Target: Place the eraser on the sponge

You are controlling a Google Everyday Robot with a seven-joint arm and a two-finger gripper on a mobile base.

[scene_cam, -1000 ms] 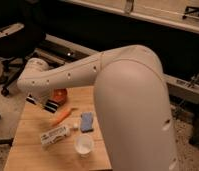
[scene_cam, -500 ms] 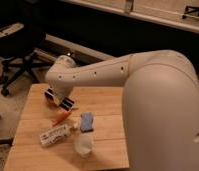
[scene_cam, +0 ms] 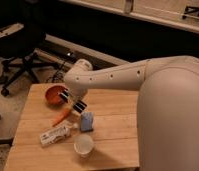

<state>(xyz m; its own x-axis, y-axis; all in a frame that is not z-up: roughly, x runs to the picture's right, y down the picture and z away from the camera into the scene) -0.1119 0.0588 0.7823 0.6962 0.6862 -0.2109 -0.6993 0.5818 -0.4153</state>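
While closed on the eraser, my end effector hung near the sponge; it had moved right since the earlier frame, uncovering the orange bowl.

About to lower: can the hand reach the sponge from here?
Likely yes. The hand, shut on the eraser, hangs close by the sponge; nothing lies between them, and the sponge's top is bare.

Gripper w/ eraser btwn bowl, sponge; carrot near; table rt free.
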